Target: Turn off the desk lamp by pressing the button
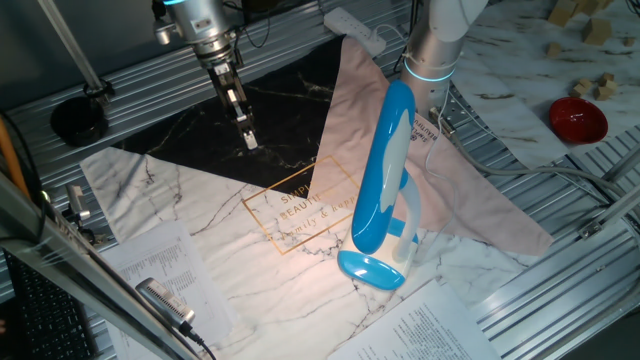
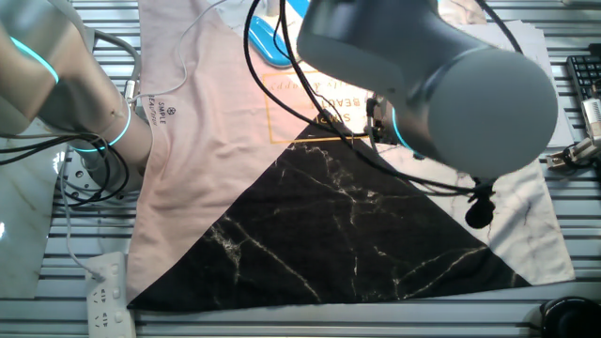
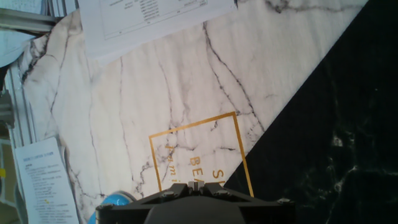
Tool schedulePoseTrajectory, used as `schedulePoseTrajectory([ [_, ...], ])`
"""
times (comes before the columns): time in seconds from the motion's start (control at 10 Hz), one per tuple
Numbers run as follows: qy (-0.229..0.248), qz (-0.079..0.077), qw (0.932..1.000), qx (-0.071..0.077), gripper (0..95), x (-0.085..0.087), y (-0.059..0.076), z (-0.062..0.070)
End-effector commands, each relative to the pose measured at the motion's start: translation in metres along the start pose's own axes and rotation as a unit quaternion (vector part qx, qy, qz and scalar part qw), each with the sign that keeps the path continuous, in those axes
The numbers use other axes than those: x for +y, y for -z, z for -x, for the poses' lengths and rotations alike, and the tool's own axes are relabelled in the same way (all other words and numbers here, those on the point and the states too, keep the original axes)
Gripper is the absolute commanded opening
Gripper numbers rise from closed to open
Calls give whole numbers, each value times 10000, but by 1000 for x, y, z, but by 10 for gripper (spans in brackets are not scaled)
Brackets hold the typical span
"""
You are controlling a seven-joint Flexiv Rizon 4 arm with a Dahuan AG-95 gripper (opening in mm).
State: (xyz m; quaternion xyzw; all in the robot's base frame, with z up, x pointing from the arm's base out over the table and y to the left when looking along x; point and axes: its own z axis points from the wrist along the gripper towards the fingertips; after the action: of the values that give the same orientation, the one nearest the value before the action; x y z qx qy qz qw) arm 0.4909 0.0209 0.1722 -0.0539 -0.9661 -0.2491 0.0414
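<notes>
The desk lamp (image 1: pixel 385 165) stands on the marble mat at the right of the middle, its long blue head upright over the white arm and the blue oval base (image 1: pixel 370 270). A warm glow lies on the mat beside it. I cannot make out the button. My gripper (image 1: pixel 250 142) hangs over the black part of the mat, well to the left of and behind the lamp, touching nothing. In the hand view the fingertips (image 3: pixel 196 184) meet with no gap, and an edge of the lamp's base (image 3: pixel 115 200) shows at the bottom left. In the other fixed view the arm hides the gripper.
A second silver arm (image 1: pixel 440 40) stands right behind the lamp beside a pink cloth (image 1: pixel 470 200). A power strip (image 1: pixel 355 28) lies at the back. A red bowl (image 1: pixel 577 118) and wooden blocks (image 1: pixel 600 30) are at the far right. Printed papers (image 1: pixel 170 270) lie at the front left.
</notes>
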Motion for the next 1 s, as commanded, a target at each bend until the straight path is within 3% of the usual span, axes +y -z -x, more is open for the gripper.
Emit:
schedulePoseTrajectory([
  [0.1, 596, 37, 9982, 52, 0, -1, -1, 1],
  [0.2, 697, 242, 9972, 89, 0, -1, -1, 1],
  [0.3, 787, 330, 9962, 167, 0, -1, -1, 1],
  [0.5, 951, 335, 9941, 404, 0, -1, -1, 1],
  [0.6, 1069, 414, 9918, 571, 0, -1, -1, 1],
  [0.7, 1192, 439, 9898, 649, 0, -1, -1, 1],
  [1.0, 1154, 419, 9902, 667, 0, 9, -1, 0],
])
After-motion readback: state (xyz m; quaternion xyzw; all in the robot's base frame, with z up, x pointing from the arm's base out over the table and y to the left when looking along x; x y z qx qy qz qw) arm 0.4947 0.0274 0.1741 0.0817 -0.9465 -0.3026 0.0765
